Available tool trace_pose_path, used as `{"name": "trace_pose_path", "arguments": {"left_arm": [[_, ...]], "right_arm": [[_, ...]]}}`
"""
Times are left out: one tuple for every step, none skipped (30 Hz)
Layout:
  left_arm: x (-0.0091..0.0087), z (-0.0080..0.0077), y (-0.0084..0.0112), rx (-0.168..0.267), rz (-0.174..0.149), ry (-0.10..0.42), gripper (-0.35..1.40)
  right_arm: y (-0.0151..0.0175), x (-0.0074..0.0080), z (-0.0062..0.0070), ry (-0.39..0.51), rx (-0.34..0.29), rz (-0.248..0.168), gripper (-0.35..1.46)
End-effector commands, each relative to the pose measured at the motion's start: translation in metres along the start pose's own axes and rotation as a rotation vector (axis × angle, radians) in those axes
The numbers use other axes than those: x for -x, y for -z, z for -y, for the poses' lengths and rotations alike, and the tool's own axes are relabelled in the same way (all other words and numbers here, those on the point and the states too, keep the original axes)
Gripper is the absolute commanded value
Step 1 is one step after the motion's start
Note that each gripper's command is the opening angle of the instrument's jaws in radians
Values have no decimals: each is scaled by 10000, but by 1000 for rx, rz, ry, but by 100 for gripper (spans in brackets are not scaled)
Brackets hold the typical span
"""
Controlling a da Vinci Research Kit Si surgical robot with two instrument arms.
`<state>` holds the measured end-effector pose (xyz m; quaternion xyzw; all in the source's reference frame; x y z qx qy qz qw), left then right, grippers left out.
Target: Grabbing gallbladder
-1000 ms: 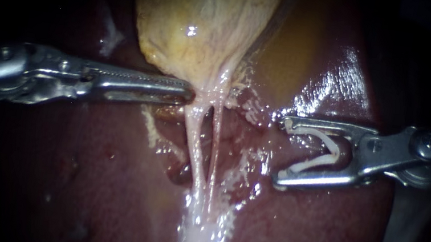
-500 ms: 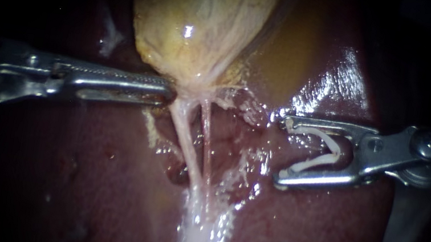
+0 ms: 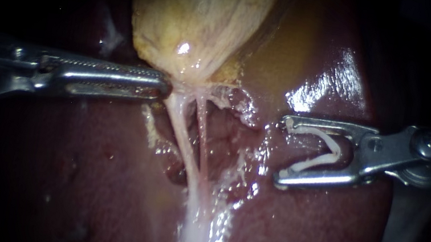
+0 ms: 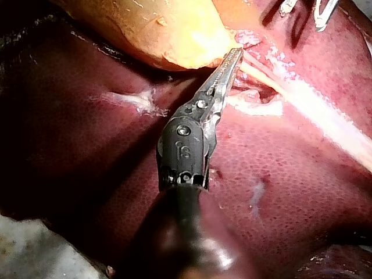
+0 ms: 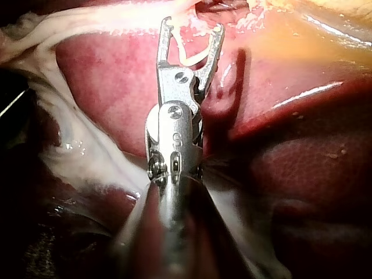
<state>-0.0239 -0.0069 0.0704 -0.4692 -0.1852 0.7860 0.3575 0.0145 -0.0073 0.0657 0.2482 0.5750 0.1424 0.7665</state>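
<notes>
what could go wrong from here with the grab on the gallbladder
1. The left instrument pinches the gallbladder only at its narrow end, with the jaw tips; the hold might slip or tear it.
2. The two thin tubes below it look stretched; more pull could snap them.

No word, label, brand or sign legible anywhere outside the two instruments. Only small stamped marks on metal. One on the dark rounded wrist housing (image 4: 183, 152) of the slender steel left instrument (image 4: 236, 53), just behind its hinge pins. Another on the silver rounded wrist housing (image 5: 174, 139) of the slender steel right instrument (image 5: 192, 24), just behind its hinge. Both too small and unclear for sure reading. In the endoscope view, at the left and right edges of the frame, nothing legible on either shaft.
</notes>
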Motion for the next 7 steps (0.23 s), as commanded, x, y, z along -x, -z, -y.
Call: {"name": "trace_pose_path", "arguments": {"left_arm": [[0, 0, 0, 0, 0, 0, -35], [0, 0, 0, 0, 0, 0, -35], [0, 0, 0, 0, 0, 0, -35], [0, 0, 0, 0, 0, 0, -35], [0, 1, 0, 0, 0, 0, -35], [0, 1, 0, 0, 0, 0, -35], [0, 1, 0, 0, 0, -1, -35]], "right_arm": [[0, 0, 0, 0, 0, 0, 50], [0, 0, 0, 0, 0, 0, 50], [0, 0, 0, 0, 0, 0, 50], [0, 0, 0, 0, 0, 0, 50], [0, 0, 0, 0, 0, 0, 50], [0, 0, 0, 0, 0, 0, 50], [0, 0, 0, 0, 0, 0, 50]]}}
